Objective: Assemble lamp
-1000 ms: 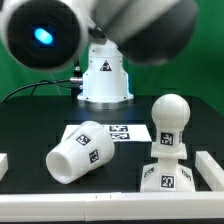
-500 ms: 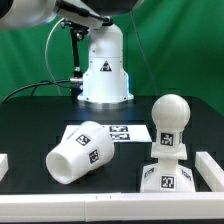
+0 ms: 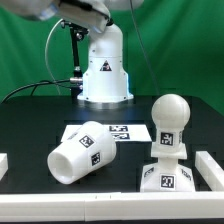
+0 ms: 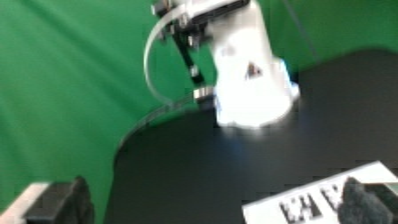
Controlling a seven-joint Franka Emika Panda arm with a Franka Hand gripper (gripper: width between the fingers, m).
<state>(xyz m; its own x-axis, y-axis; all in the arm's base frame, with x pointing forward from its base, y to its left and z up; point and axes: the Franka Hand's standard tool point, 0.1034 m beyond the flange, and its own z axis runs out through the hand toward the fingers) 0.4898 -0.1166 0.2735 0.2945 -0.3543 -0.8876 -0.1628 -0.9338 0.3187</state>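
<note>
Two lamp parts joined: bulb [image 3: 169, 118] upright on base [image 3: 166, 172], near right | shade [image 3: 80, 152] on its side, near left, in front of marker board [image 3: 128, 132] | gripper [image 4: 210, 205] spread, holding nothing.

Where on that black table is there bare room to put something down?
Free: the black surface between the robot pedestal and the marker board, and the strip at the exterior view's left beyond the tipped shade. Crowded: the front right, around bulb and base.

Only a triangle warning sign on the robot pedestal [image 3: 104, 68].
</note>
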